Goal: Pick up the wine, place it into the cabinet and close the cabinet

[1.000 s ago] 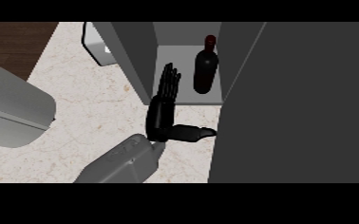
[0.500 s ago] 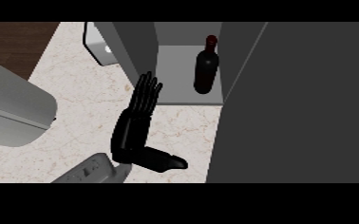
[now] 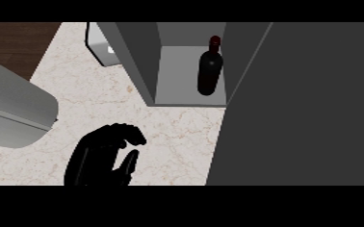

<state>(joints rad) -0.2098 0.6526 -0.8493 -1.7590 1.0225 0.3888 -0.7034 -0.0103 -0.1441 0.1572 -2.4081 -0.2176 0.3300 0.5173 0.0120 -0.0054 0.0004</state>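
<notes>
At the far left edge of the counter [image 3: 171, 125] a grey rounded appliance stands. Next to it, near the front edge, a black hand [image 3: 99, 161] hovers over bare marble with its fingers curled inward and holding nothing; I cannot tell from here which hand it is. Behind it, toward the back edge, a pale boxy thing [image 3: 99, 48] sits just left of the cabinet [image 3: 138, 57]. The wine [image 3: 210, 69] stands upright inside the cabinet, close to its right wall, so the picking and placing look done. What seems left is the closing: the big dark door [image 3: 292, 106] stands swung out over the right side of the counter. The marble between the hand and the door's near edge is open, so a push has room.
</notes>
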